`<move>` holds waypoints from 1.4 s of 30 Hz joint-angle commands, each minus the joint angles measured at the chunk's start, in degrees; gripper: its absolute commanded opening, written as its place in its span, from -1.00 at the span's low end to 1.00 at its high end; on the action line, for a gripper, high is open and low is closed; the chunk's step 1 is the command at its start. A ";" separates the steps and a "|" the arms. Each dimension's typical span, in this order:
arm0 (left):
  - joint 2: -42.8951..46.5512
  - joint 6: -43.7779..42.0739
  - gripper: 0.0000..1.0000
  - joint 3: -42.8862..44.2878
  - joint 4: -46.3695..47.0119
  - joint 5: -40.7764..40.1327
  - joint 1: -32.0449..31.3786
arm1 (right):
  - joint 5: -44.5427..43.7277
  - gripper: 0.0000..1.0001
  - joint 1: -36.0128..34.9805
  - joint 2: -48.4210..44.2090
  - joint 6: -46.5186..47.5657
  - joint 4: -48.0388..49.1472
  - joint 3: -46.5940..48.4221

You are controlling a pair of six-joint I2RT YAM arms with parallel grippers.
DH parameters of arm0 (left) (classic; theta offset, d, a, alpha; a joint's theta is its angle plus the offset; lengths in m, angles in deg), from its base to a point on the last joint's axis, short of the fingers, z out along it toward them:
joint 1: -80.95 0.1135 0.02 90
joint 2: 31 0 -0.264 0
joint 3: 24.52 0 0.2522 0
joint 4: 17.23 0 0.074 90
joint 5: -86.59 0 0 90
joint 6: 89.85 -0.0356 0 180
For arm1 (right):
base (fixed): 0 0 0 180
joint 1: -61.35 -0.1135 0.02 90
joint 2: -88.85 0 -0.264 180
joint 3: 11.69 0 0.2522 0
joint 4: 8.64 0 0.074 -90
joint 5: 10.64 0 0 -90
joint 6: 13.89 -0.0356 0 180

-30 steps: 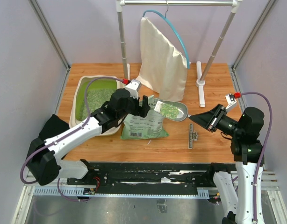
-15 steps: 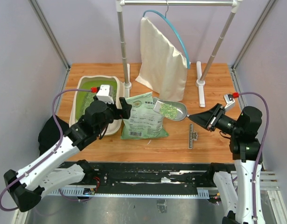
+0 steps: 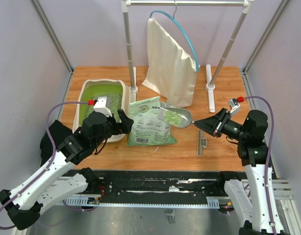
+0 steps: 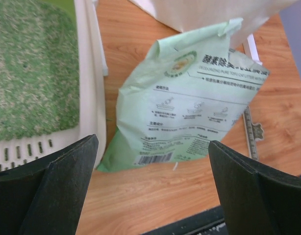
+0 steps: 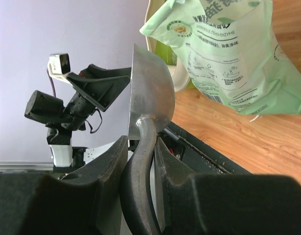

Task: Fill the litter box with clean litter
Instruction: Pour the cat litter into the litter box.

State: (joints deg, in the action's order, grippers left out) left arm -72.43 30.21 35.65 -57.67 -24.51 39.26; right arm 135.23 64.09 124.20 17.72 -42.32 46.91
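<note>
The litter box [image 3: 77, 113] is a beige tray at the table's left with a green inside. Clean litter [image 3: 104, 97] covers part of its floor, and the left wrist view shows that litter [image 4: 28, 63] behind the box wall [image 4: 89, 73]. A flat green bag [image 3: 151, 124] lies right of the box. My left gripper [image 3: 121, 122] hangs open and empty between box and bag, above the bag's near left corner [image 4: 153, 145]. My right gripper [image 3: 198, 124] is shut on the handle of a metal scoop [image 3: 176, 116] holding litter, above the bag's right side [image 5: 140, 142].
A cream cloth bag [image 3: 171, 63] hangs from a white rack at the back, with the rack's foot [image 3: 210, 88] at the back right. A small metal clip [image 3: 203, 142] lies near the front right. The table's front edge borders a black rail [image 3: 155, 181].
My left arm has pulled back left and toward the near edge, away from the bag's top, and its jaws have opened wide. The right gripper has carried the scoop slightly left.
</note>
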 commanded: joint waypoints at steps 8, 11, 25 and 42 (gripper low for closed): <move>2.66 8.34 0.99 6.21 -8.57 5.12 0.30 | -10.88 -0.98 -14.18 2.52 -3.09 8.05 -1.56; 4.15 10.32 0.99 7.61 -11.58 2.39 0.25 | -16.63 -0.99 -19.31 3.42 -2.29 8.10 -0.65; 4.89 9.91 0.99 15.09 -20.05 -2.90 0.25 | -33.54 -0.99 -40.70 17.28 -4.43 19.67 1.56; 9.88 10.74 0.99 16.78 -22.76 -6.47 0.27 | -42.71 -0.99 -53.54 46.69 -5.64 34.01 19.40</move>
State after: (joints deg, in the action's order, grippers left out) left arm -63.33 40.48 50.38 -79.81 -28.75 39.26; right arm 94.51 11.79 167.00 12.63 -14.46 59.96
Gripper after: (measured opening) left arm 0.994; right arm 0.259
